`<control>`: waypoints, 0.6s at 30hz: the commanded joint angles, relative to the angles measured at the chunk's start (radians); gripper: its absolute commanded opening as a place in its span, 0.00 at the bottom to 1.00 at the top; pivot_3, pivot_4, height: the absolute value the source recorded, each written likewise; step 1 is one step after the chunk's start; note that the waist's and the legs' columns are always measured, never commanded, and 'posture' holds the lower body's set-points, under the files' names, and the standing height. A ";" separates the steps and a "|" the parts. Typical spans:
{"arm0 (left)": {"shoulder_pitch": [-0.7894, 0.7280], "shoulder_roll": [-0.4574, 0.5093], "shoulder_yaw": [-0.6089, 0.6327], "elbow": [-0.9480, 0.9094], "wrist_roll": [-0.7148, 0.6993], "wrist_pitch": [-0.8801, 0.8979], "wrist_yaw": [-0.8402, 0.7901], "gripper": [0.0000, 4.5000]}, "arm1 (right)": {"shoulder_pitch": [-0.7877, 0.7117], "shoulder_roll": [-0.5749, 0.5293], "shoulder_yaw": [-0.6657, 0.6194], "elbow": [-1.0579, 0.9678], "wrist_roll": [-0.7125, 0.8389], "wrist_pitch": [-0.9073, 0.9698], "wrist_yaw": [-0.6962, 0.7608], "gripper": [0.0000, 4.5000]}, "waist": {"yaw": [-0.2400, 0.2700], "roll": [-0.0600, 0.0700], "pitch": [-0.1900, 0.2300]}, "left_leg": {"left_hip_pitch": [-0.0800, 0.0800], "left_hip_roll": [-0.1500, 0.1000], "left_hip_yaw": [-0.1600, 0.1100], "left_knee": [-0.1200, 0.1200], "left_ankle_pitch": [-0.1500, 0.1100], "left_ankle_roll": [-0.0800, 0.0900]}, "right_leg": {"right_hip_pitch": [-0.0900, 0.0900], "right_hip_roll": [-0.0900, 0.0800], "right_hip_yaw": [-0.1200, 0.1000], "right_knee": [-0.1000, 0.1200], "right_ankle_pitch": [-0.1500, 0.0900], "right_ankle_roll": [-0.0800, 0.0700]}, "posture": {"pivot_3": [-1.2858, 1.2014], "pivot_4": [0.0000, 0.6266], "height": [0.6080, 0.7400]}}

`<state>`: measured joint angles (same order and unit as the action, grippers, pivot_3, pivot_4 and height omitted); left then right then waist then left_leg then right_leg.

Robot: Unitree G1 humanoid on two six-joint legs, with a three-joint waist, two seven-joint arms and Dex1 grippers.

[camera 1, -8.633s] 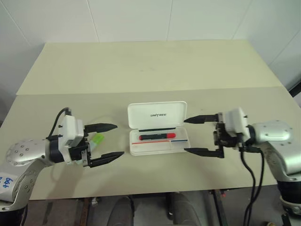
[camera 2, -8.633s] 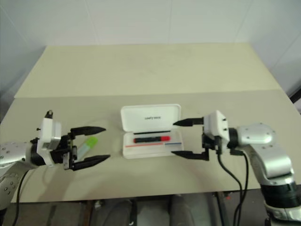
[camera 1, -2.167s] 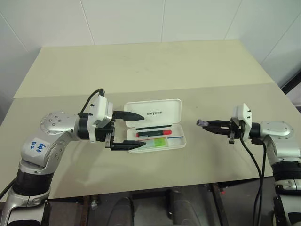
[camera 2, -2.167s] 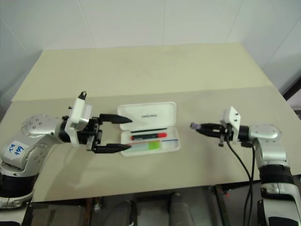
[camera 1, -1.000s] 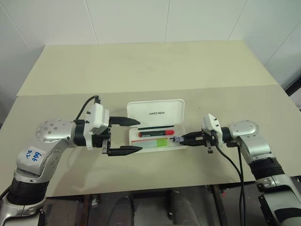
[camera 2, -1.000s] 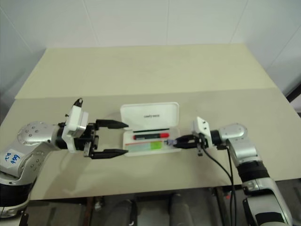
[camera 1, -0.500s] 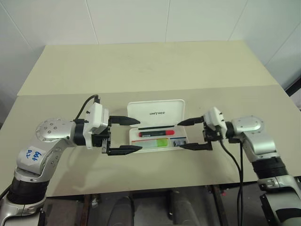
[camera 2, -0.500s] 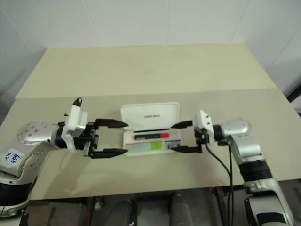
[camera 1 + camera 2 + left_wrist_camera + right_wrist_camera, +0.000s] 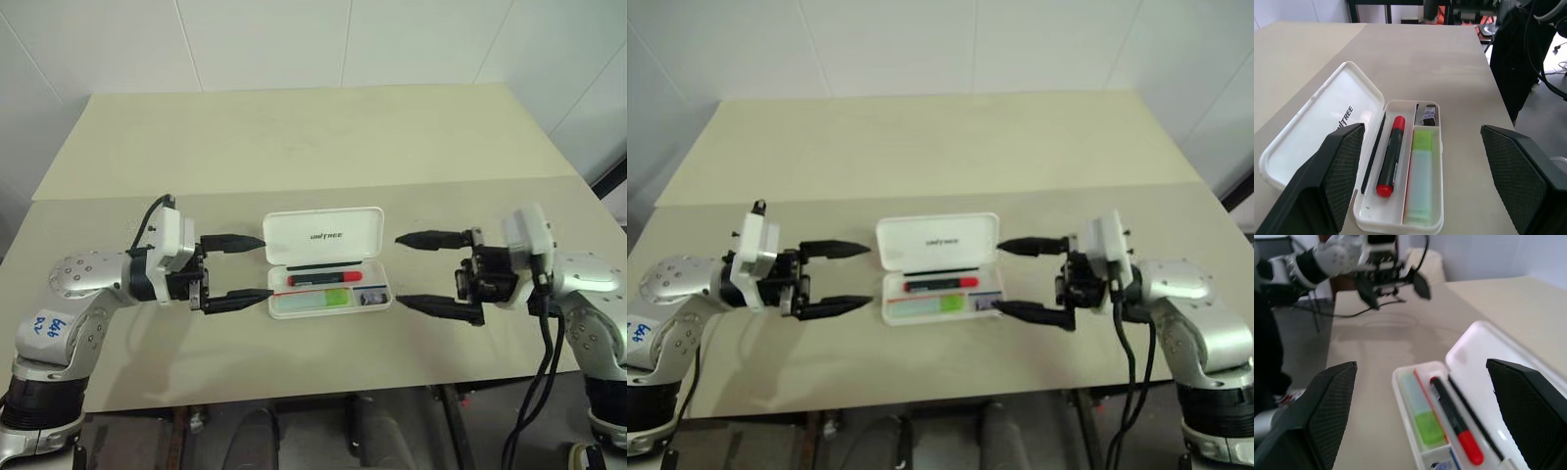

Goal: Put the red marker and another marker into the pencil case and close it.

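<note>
Over at nine o'clock of the scene, the left gripper (image 9: 238, 272) hangs just off the case's short end, fingers spread wide with nothing between them. Centre of the worktop (image 9: 294, 137): the pencil case (image 9: 326, 237) lies open, lid folded back toward twelve o'clock. In the tray, the red marker (image 9: 327, 279) lies along the back, and the pale green marker (image 9: 315, 300) sits in the front channel at six o'clock of it. A small dark block (image 9: 1429, 115) fills the little end compartment at three o'clock. Both markers are in, so by my reading only the closing is left. Out at three o'clock, the right gripper (image 9: 428, 274) faces the case's other end, fingers wide apart and empty, clear of the plastic.

Now the risks. That lid lies flat on the worktop, so a finger has to get under its far edge; miss it, and the push could slide the light case away instead of swinging the lid. Without the other gripper steadying the tray, the whole thing may skate or tip and spill the markers. And if the lid comes down crooked, it may not snap shut.
</note>
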<state>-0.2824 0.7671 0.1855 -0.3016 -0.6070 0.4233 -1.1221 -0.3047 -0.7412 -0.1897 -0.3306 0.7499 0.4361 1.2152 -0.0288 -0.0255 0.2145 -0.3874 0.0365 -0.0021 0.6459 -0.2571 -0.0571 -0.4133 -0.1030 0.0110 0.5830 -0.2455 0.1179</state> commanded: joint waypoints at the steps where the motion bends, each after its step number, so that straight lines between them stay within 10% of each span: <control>1: 0.035 0.026 0.041 0.005 -0.007 -0.041 -0.034 0.90 | 0.027 -0.021 -0.050 -0.033 0.026 0.000 -0.013 0.99 | 0.001 0.000 0.000 | 0.000 0.000 0.000 0.000 0.000 0.000 | 0.000 0.000 0.000 -0.001 0.000 0.000 | 0.52 0.24 1.00; 18: 0.059 0.069 0.069 0.109 0.017 -0.131 -0.093 0.90 | 0.070 -0.131 -0.008 0.205 -0.200 -0.276 0.221 0.99 | 0.001 0.000 0.000 | -0.003 0.001 0.002 -0.001 -0.003 0.001 | 0.000 0.000 -0.001 -0.007 0.000 0.000 | 0.52 0.24 1.00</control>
<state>-0.2174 0.8145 0.2244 -0.1829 -0.5883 0.3130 -1.2061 -0.2252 -0.8540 -0.1913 -0.1375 0.5610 0.1949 1.4118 -0.0276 -0.0255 0.2145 -0.3899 0.0380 0.0001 0.6448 -0.2601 -0.0557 -0.4135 -0.1029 0.0096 0.5761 -0.2453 0.1180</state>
